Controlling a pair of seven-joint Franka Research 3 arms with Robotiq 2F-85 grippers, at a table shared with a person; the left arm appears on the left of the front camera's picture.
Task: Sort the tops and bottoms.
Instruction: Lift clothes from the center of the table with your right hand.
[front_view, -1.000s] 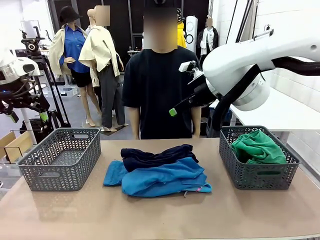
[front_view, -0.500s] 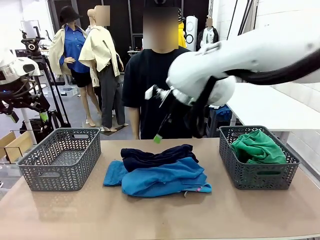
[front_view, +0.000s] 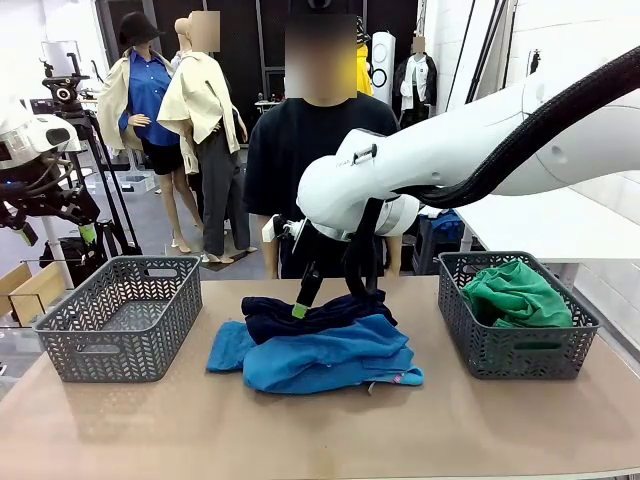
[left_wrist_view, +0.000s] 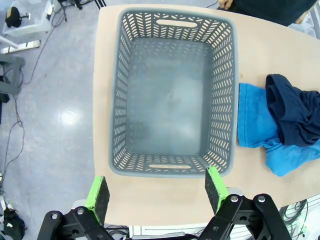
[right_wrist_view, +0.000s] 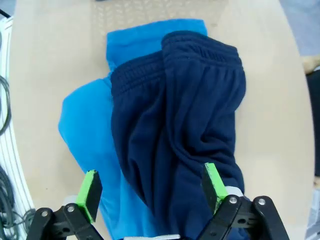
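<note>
Turquoise bottoms (front_view: 325, 366), pink tag (front_view: 394, 379) unreadable, navy garment (front_view: 315, 312) on top

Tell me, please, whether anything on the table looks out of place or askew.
Nothing is damaged or spilled. The navy garment lies crumpled across the blue garments mid-table; the green top bulges above its basket.

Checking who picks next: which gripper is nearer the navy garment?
Right. The right gripper hovers, jaws open, directly over the navy garment; the left gripper hangs above the grey basket, off to the garment's side.
</note>
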